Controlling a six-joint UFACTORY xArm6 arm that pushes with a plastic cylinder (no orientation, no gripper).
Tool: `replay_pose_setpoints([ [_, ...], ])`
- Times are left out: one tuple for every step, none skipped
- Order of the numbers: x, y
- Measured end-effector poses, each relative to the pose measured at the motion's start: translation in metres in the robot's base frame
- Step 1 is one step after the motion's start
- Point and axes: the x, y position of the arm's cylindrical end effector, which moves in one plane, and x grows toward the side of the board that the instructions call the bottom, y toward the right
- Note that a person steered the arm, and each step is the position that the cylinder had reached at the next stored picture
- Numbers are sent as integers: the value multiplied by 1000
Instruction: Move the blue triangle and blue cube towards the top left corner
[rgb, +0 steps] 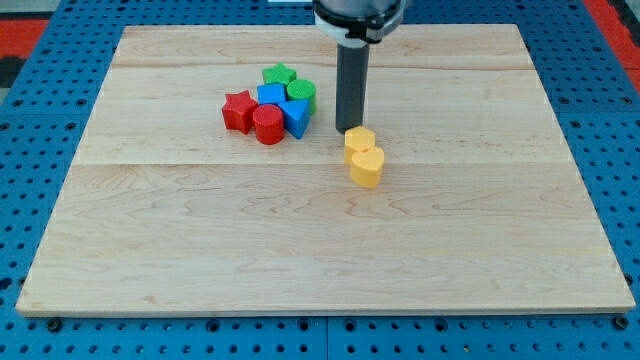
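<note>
The blue triangle (296, 117) and the blue cube (271, 96) lie in a tight cluster left of the board's centre, toward the view's top. The cube is up and left of the triangle. My tip (348, 130) rests on the board to the right of the cluster, about a block's width from the blue triangle. It stands just above a yellow block (360, 140).
A red star (238, 110), a red cylinder (268, 124), a green star (280, 76) and a green cylinder (302, 94) crowd around the blue blocks. A yellow heart (366, 167) sits below the other yellow block. The wooden board (150, 250) lies on a blue pegboard.
</note>
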Motion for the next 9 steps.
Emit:
replay_pose_setpoints([
  [26,31],
  [24,2],
  [16,-40],
  [-2,-49],
  [-21,-55],
  [-36,-68],
  [-57,-94],
  [-69,-124],
  [-75,-111],
])
